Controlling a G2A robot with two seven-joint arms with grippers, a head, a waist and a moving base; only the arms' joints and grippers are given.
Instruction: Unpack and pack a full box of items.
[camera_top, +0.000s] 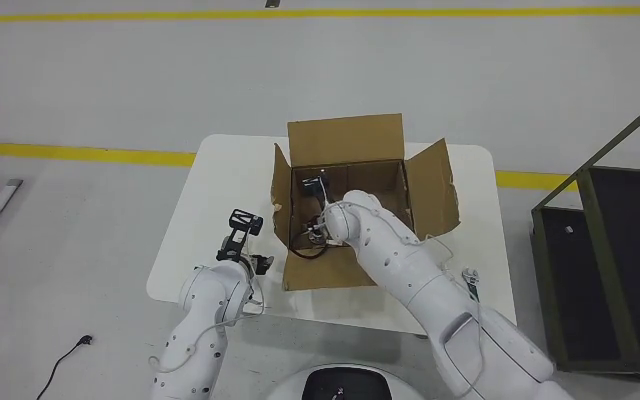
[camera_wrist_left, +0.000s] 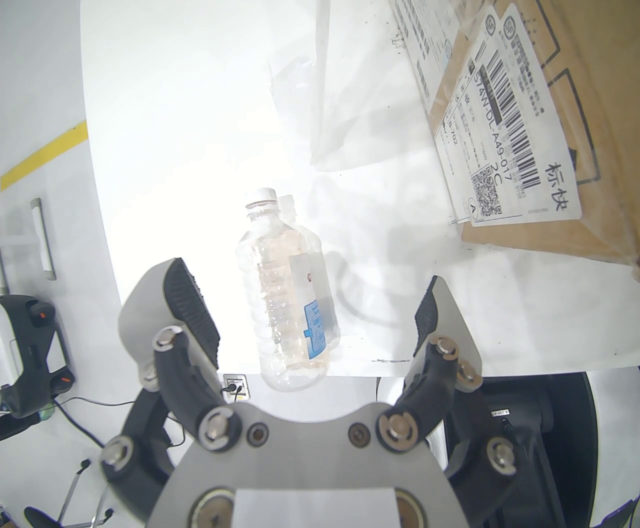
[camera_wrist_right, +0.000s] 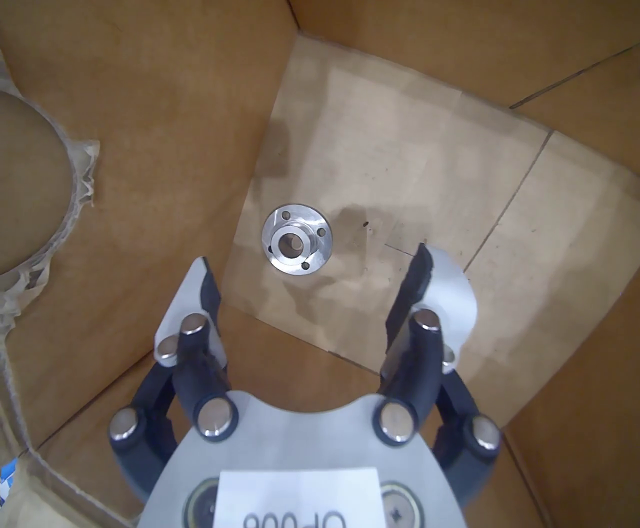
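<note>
An open cardboard box (camera_top: 350, 135) stands in the middle of the white table (camera_top: 220, 170). My right gripper (camera_wrist_right: 312, 257) hangs open inside it, just above a round metal flange (camera_wrist_right: 296, 245) lying on the box floor (camera_wrist_right: 400, 165); from above it is in the box's left half (camera_top: 318, 225). Torn clear tape clings to the box's cardboard edge. Left of the box, near the table's front edge, my left gripper (camera_wrist_left: 306, 277) is open over a clear plastic bottle (camera_wrist_left: 285, 295) lying on its side. The box's labelled side (camera_wrist_left: 525, 125) is close by.
A clear plastic sheet (camera_wrist_left: 320, 100) lies on the table beside the box. A dark metal rack (camera_top: 590, 270) stands right of the table. A small object (camera_top: 470, 280) sits near the table's front right edge. A black controller (camera_wrist_left: 30, 345) lies on the floor.
</note>
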